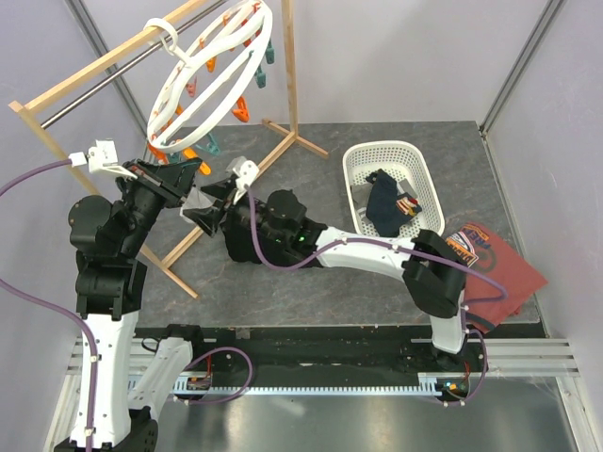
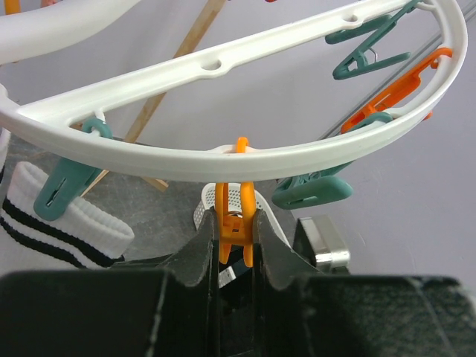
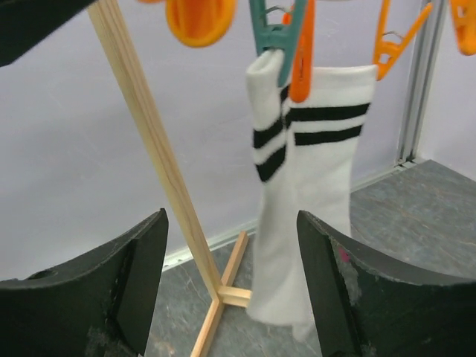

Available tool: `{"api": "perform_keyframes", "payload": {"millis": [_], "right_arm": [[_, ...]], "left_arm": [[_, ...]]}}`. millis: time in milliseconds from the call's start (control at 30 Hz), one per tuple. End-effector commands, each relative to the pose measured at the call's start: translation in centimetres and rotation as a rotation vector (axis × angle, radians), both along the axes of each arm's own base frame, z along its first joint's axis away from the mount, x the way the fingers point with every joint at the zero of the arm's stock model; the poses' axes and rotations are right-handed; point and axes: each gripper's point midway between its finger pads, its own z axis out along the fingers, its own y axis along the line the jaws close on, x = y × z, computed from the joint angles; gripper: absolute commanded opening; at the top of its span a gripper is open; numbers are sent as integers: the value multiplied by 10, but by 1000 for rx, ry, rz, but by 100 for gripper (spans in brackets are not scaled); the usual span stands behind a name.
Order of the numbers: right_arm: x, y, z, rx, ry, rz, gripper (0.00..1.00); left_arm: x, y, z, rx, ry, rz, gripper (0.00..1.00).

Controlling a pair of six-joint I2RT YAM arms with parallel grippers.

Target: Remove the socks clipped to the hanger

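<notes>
Nearest to you, well to the right of the hanger (image 1: 203, 89), the white basket (image 1: 377, 151) already held dark socks (image 1: 386, 212), so part of the job looked done.

Closer to the hanger, your left gripper (image 2: 236, 223) was up directly beneath its rim. The jaws were nearly together and squeezed on an orange peg (image 2: 232, 212) that hung from the ring. No sock showed in that peg from the left wrist view, and I could not tell whether it had one.

Your right gripper (image 3: 230, 219) sat just below the hanger, beside the left one. Its jaws were spread wide with part of a white sock between them. They pointed at the striped socks (image 3: 312, 171).

Those white, black-banded socks, seemingly two, hung from the hanger's underside. One cuff was held by a teal peg and the other by an orange one. They were what was left to take off, as far as these views showed. I saw no grey sock on the ring.

Farthest off, the hanger tilted from the rail of the wooden frame (image 1: 287, 66). Most of its pegs dangled bare.
</notes>
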Motion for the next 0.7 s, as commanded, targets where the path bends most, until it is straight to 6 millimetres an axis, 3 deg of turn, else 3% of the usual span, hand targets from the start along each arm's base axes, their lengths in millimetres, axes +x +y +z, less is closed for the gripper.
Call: {"api": "perform_keyframes", "payload": {"millis": [0,33,100,133,167,233,267,333,400,533,667], "right_arm": [[5,25,13,13,-27,-49,75],[12,30,2,-5,-10,-71,72],[22,30,8,-2,3,-127,56],[25,28,10,-1,10,-150,45],[30,23,9,-3,16,-177,23],[35,9,21,14,22,-244,1],[38,2,18,5,25,-268,0],[35,-9,33,26,11,-279,0],[31,-14,35,21,2,-273,0],[26,-31,51,41,-3,-286,0],[25,-47,52,36,-4,-327,0]], "left_arm": [[-5,-5,3,44,-20,-35,9],[-4,-6,1,45,-14,-38,9],[-5,-7,1,47,-14,-44,10],[-6,-7,2,49,-18,-49,11],[-6,-8,2,55,-19,-51,11],[-5,-6,2,80,-22,-40,17],[-4,-4,0,87,-18,-33,20],[-3,-2,-4,104,-4,-23,29],[-3,-2,-6,113,5,-21,36],[-5,3,-7,137,31,3,43],[-3,12,-10,172,67,48,53]]}}
